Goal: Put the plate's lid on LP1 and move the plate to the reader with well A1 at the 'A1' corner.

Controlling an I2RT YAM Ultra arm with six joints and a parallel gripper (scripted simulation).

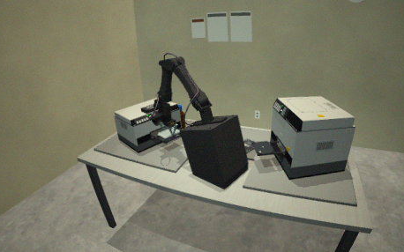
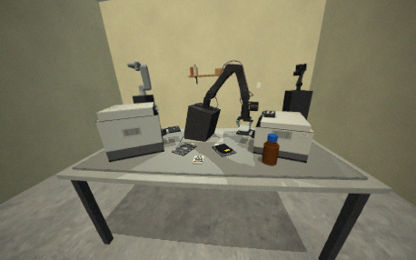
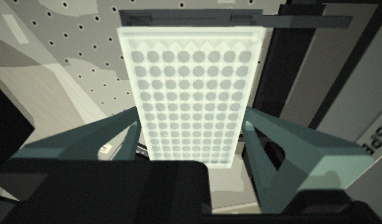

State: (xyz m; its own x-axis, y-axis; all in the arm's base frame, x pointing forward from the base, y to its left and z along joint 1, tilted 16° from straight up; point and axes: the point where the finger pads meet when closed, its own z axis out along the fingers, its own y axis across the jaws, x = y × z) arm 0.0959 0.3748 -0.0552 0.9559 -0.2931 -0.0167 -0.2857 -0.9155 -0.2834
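The clear lid [image 3: 189,35] covers the view of the pale plate, whose wells show through it in the wrist view. The plate is at the dispenser's dark stage [image 3: 192,18]; whether there is a gap between lid and plate I cannot tell. My gripper [image 3: 191,111] [image 2: 244,127] is shut on the plate, one teal finger at each long side. The reader's stage [image 1: 265,148] [image 2: 173,129] sticks out, dark, with nothing on it. Two dark bench positions [image 2: 184,148] [image 2: 223,149] lie between the machines; their names are not legible.
The dispenser [image 1: 147,128] [image 2: 283,134] stands close beside my gripper. The amber bottle [image 2: 271,153] with a blue cap stands upright beside it. The reader [image 1: 315,137] [image 2: 129,132] is across the table, past the arm's black pedestal [image 1: 216,150]. A small white item [image 2: 198,159] lies near the bench positions.
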